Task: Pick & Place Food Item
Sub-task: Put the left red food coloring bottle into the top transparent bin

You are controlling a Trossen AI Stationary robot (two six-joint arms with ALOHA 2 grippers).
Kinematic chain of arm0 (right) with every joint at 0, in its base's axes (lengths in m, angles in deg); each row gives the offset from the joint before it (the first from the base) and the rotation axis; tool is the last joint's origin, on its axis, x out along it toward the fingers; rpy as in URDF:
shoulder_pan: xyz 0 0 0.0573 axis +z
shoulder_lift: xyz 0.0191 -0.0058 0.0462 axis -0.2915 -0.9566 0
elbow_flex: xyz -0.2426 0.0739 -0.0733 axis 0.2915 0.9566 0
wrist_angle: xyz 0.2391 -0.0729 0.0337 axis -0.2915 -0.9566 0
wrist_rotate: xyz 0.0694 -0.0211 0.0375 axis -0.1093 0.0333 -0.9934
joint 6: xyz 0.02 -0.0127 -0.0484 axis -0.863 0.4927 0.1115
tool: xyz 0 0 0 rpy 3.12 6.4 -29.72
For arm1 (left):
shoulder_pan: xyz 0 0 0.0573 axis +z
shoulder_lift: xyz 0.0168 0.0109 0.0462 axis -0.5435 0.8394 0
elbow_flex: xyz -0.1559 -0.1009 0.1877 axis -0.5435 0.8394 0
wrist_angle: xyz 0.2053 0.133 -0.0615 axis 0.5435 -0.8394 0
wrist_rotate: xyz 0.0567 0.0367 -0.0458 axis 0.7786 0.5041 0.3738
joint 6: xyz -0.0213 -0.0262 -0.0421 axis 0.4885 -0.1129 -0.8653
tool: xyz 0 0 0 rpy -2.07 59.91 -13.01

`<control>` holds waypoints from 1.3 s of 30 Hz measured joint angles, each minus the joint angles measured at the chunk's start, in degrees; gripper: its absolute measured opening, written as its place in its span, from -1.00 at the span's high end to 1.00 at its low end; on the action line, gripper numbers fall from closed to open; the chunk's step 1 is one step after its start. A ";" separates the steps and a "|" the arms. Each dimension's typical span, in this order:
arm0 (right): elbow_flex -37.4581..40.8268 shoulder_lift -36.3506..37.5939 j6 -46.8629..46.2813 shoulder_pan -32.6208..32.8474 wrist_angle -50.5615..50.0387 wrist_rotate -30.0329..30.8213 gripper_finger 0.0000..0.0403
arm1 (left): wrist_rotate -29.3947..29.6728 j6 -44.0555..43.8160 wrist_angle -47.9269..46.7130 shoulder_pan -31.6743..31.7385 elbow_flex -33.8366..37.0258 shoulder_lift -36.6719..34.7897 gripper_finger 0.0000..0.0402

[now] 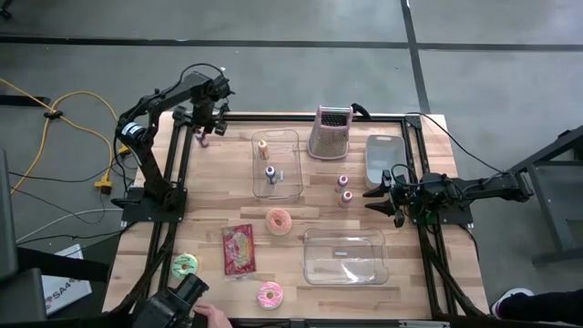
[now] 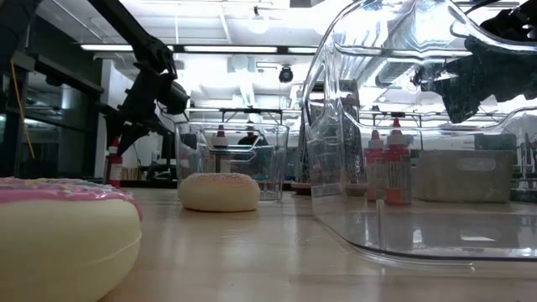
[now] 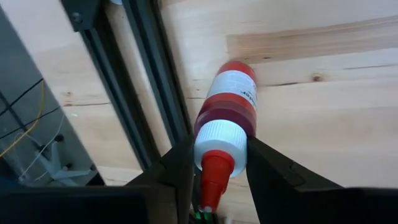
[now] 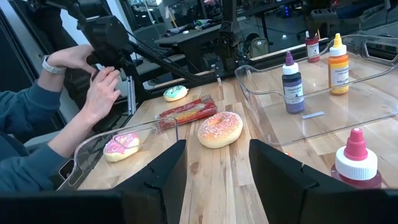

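A red sauce bottle (image 3: 229,102) with a white collar and a red nozzle stands upright at the table's far left corner (image 1: 203,138), its base on the wood. My left gripper (image 3: 219,155) comes down on it from above and is shut on its top. My right gripper (image 1: 375,193) waits open at the table's right edge, level and holding nothing; its fingers (image 4: 155,180) frame the wrist view. A peach donut (image 1: 278,220), a pink donut (image 1: 270,294), a green donut (image 1: 185,264) and a red snack packet (image 1: 239,249) lie on the table. My left gripper pinches the bottle's white collar (image 3: 221,138), just under the red nozzle, between its two fingers (image 3: 180,163). The fingers come from above, slanting steeply down. The bottle stands upright with its base on the table.
A clear tray (image 1: 276,164) holds an orange and a purple bottle. A second clear tray (image 1: 346,257) sits near right. A metal grater (image 1: 330,132), a grey container (image 1: 383,157) and two small bottles (image 1: 344,187) stand at the far right. A person's hand (image 1: 209,316) works at the near edge.
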 joint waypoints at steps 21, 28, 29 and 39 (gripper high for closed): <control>0.00 0.00 0.00 0.02 0.02 0.00 0.19 | -3.89 3.56 3.71 -8.88 0.02 -21.43 0.45; -0.02 0.00 0.00 0.00 0.02 0.00 0.19 | -6.47 4.71 8.71 -18.11 0.00 -22.94 0.42; 0.00 0.00 0.00 0.00 0.00 0.00 0.19 | -6.66 4.99 9.55 -19.40 0.00 -22.92 0.41; 0.00 0.00 0.00 0.01 0.00 0.00 0.19 | -6.23 7.45 18.39 -30.64 -0.04 -22.78 0.42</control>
